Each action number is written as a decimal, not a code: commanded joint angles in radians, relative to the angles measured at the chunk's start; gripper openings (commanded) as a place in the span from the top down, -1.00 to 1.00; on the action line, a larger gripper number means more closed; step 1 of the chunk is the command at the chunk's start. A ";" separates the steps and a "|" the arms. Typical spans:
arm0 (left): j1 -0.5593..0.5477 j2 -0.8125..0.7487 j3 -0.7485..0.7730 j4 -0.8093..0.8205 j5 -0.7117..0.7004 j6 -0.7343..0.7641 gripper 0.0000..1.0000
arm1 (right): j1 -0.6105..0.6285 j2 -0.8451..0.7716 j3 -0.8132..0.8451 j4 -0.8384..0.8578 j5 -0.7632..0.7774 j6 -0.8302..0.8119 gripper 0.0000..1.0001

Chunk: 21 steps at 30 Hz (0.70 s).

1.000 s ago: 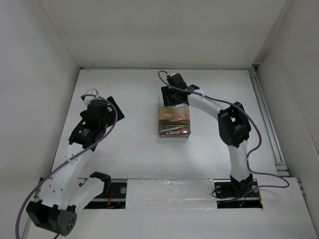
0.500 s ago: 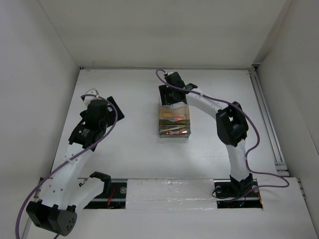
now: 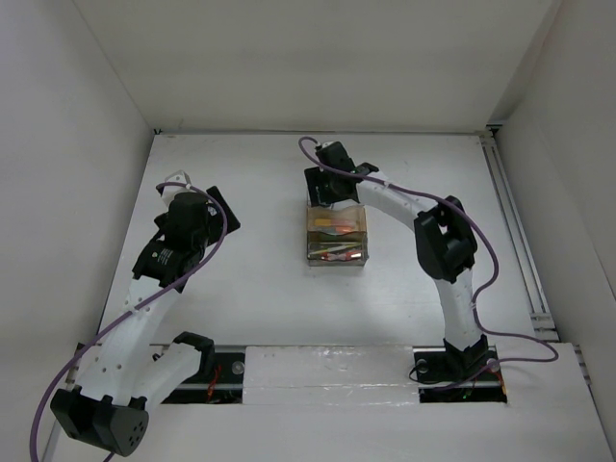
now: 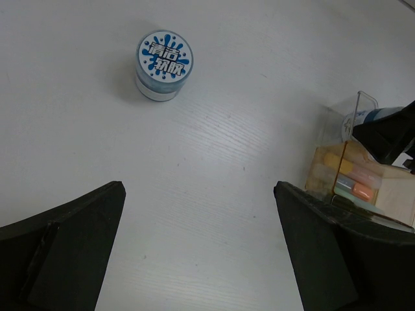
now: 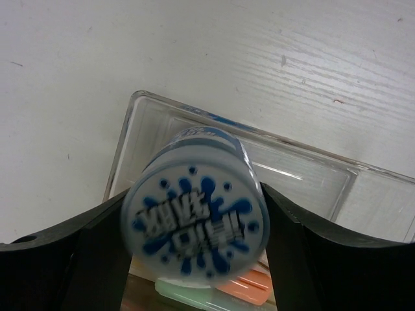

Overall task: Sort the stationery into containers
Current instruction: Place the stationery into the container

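From overhead, the organizer (image 3: pixel 336 236) sits near the middle of the white table (image 3: pixel 250 279), and the right claw (image 3: pixel 327 188) hangs over its far end. What the claw carries is hidden there. The right wrist camera shows it: the right claw (image 5: pixel 198 259) is closed partway, its 2 black fingers (image 5: pixel 97 259) pressed against the sides of a roll (image 5: pixel 194 223). The roll is a short, round drum with a pale grey-blue wall and a flat white face printed with a blue splash and blurred lettering. It hangs tilted over the clear, glossy end compartment of the organizer (image 5: pixel 292 175); whether it touches the floor there cannot be told. Just below it lie the rounded ends of a pale green and an orange marker (image 5: pixel 240 291). The left wrist camera alone shows a second roll (image 4: pixel 164 57) of the same pattern, standing flat and alone on the faintly wood-grained table, well to the left of the organizer (image 4: pixel 343 175). I cannot pick this roll out in the overhead view. From this side the box's clear walls stand up thin and hard-edged, with yellow, pink and orange markers (image 4: pixel 353 175) lying side by side inside. The left claw (image 4: pixel 201 259) hovers above the table, its fingers spread wide with nothing between them.
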 commanded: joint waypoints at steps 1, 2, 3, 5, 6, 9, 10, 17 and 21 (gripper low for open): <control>-0.004 -0.016 -0.007 0.015 -0.008 -0.006 -1.00 | 0.013 -0.052 0.051 0.035 -0.014 0.008 -0.54; -0.004 -0.016 -0.007 0.015 -0.008 -0.006 -1.00 | 0.013 -0.052 0.051 0.035 -0.014 0.008 -0.56; -0.004 -0.016 -0.007 0.015 -0.008 -0.006 -1.00 | 0.013 -0.061 0.051 0.035 -0.014 0.008 -0.56; -0.004 -0.016 -0.007 0.015 -0.008 -0.006 -1.00 | 0.013 -0.061 0.051 0.035 -0.014 0.008 -1.00; -0.004 -0.016 -0.007 0.015 -0.008 -0.006 -1.00 | 0.013 -0.072 0.051 0.035 -0.005 0.008 -1.00; -0.004 -0.016 -0.007 0.015 -0.008 -0.006 -1.00 | 0.013 -0.072 0.051 0.026 -0.004 0.008 -1.00; -0.004 -0.016 -0.007 0.015 -0.008 -0.006 -1.00 | 0.013 -0.083 0.051 0.026 -0.004 0.008 -1.00; -0.004 -0.016 -0.007 0.015 -0.008 -0.006 -1.00 | 0.033 -0.172 0.051 0.014 0.046 -0.003 -1.00; -0.004 -0.016 -0.007 0.015 -0.018 -0.006 -1.00 | 0.056 -0.215 0.070 -0.024 0.121 -0.003 -1.00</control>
